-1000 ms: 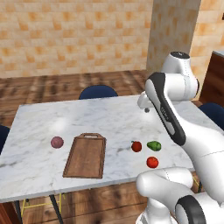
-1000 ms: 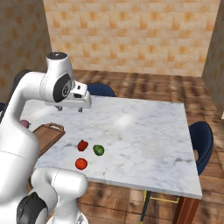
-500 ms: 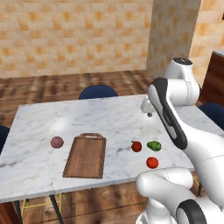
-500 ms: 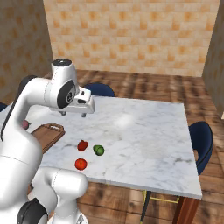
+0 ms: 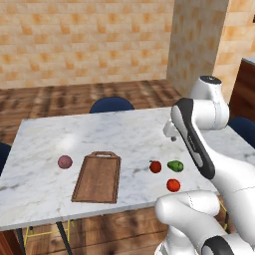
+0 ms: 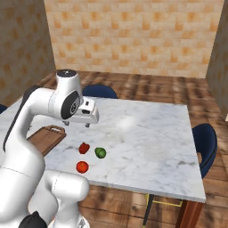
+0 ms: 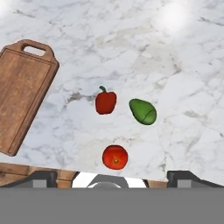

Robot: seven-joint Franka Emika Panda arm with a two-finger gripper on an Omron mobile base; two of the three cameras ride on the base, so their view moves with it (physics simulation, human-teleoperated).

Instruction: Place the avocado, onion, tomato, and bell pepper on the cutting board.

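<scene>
A brown cutting board (image 5: 97, 177) (image 7: 24, 92) lies bare on the marble table, its handle cutout at the far end. Left of it rests the purplish onion (image 5: 64, 162). To the board's right are the red bell pepper (image 5: 155, 166) (image 7: 105, 102), the green avocado (image 5: 175, 166) (image 7: 143, 111) and, nearer the front edge, the red tomato (image 5: 173, 185) (image 7: 115, 157). My gripper (image 6: 77, 124) hangs open and empty above the table, just behind these three, looking down on them.
The marble table (image 5: 124, 129) has its front edge close to the tomato. Blue chairs stand at the far side (image 5: 112, 104) and the right side (image 6: 202, 142). A brick wall rises behind, and a brick pillar (image 5: 199, 45) stands at the back right.
The hand has come lower and nearer to the front of the table, toward the pepper, avocado and tomato. None of the vegetables or the board has moved.
</scene>
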